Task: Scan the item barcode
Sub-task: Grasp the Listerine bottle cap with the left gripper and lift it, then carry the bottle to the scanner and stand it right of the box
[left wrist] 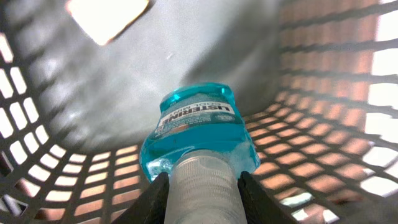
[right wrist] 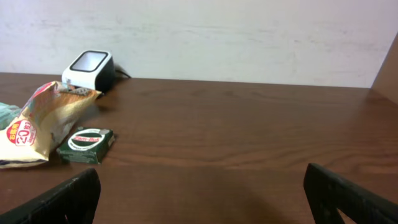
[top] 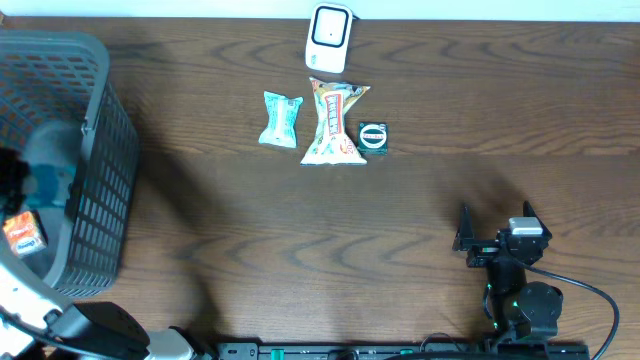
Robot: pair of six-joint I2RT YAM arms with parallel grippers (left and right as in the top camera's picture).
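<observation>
A blue mouthwash bottle [left wrist: 199,127] with a frosted clear cap lies inside the grey basket [left wrist: 74,106]. My left gripper [left wrist: 202,194] is shut on its cap, with a black finger [left wrist: 149,202] pressed against each side. From overhead the bottle shows as a teal patch [top: 50,180] in the basket [top: 105,170]. The white barcode scanner [top: 329,38] stands at the table's far edge, and also shows in the right wrist view [right wrist: 90,67]. My right gripper [top: 497,222] rests open near the front right, with nothing between its fingers [right wrist: 68,202].
A yellow snack bag [top: 335,123], a teal packet [top: 281,120] and a small green box [top: 373,137] lie in front of the scanner. An orange packet [top: 22,235] lies in the basket. The basket's mesh walls [left wrist: 323,124] surround the left gripper closely.
</observation>
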